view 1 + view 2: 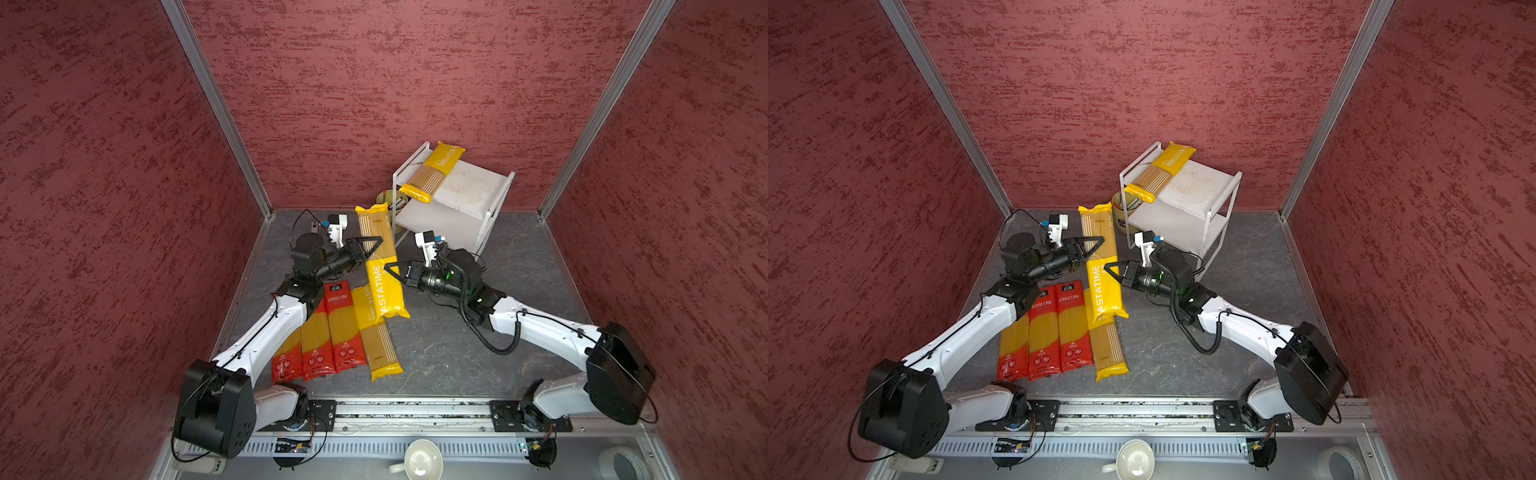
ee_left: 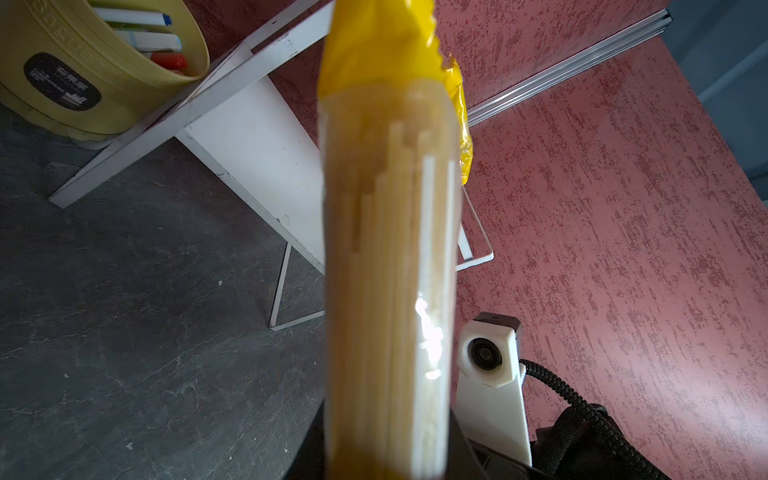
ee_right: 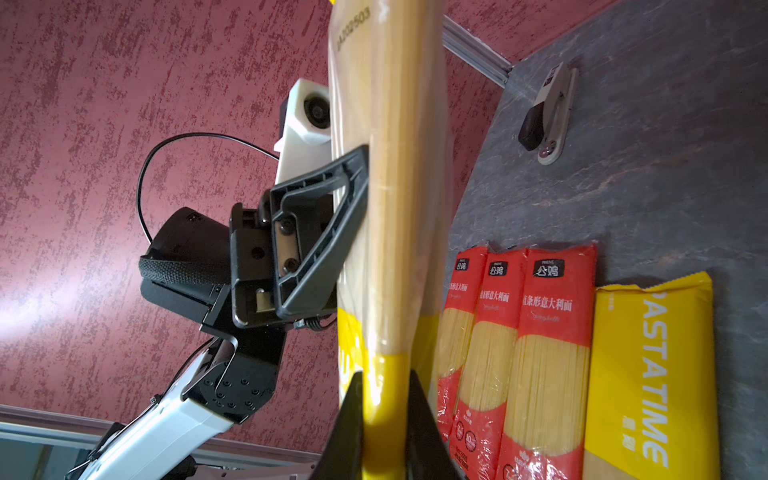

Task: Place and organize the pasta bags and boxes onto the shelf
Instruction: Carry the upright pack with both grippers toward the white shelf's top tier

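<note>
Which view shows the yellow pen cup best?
Left wrist view: the pen cup is close, markers visible inside. Both top views show it small, partly hidden by the shelf. The right wrist view misses it.

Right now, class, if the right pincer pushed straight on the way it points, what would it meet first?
The held yellow PASTATIME pack: the right pincer is shut on it, so the pack fills its jaws. Beyond the pack, probably the left pincer, though depth is unclear.
</note>
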